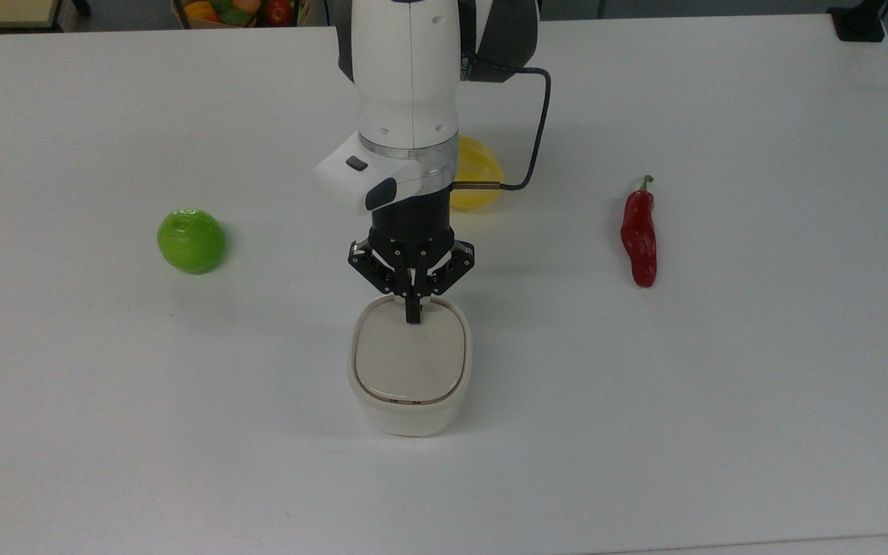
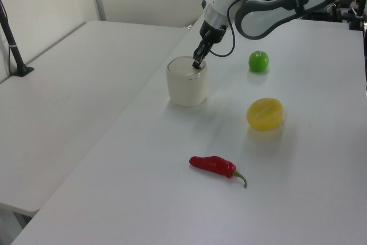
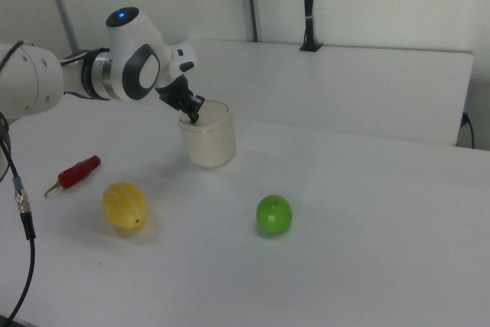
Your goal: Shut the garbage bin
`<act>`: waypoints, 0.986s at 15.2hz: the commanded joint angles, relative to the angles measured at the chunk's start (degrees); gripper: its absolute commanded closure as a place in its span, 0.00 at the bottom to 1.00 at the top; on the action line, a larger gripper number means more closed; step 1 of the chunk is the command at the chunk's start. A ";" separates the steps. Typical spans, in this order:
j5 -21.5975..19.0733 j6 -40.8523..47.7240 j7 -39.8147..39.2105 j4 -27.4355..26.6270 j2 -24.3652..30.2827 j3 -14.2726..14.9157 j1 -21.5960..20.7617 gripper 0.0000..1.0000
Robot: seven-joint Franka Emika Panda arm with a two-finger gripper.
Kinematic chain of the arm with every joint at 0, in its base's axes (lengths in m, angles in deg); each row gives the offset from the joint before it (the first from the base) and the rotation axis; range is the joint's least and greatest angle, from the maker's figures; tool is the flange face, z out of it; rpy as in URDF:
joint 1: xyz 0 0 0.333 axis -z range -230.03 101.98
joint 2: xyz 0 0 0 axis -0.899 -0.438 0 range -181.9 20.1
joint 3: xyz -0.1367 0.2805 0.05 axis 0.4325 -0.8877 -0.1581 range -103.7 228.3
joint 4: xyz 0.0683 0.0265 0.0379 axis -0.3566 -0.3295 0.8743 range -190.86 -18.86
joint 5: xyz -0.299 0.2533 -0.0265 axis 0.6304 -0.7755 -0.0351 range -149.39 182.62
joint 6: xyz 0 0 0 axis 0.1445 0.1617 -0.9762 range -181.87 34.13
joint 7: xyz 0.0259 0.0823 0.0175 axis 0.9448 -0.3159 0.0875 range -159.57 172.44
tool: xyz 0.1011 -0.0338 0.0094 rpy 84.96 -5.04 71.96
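The desk (image 1: 721, 401) is carrying the garbage bin (image 1: 410, 370) near its middle, lid lying flat. The end effector (image 1: 412, 314) is resting clenched, fingertips together, on the lid's rear edge. The arm is partly hiding the yellow fruit (image 1: 479, 173).

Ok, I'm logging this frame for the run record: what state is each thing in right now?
garbage bin: upright, lid down flat
end effector: fingers together, tip on the lid's rear edge
green apple: resting on the table
yellow fruit: resting on the table
red chili pepper: lying on its side
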 commanded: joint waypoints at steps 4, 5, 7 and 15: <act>-0.95 2.02 0.65 -1.57 2.06 0.32 -0.66 1.00; -1.03 2.02 0.65 -1.57 2.93 0.32 -0.58 1.00; -0.95 3.24 0.65 -1.74 4.95 0.32 -0.58 1.00; 0.28 25.28 -0.40 -3.23 15.06 0.85 -0.05 1.00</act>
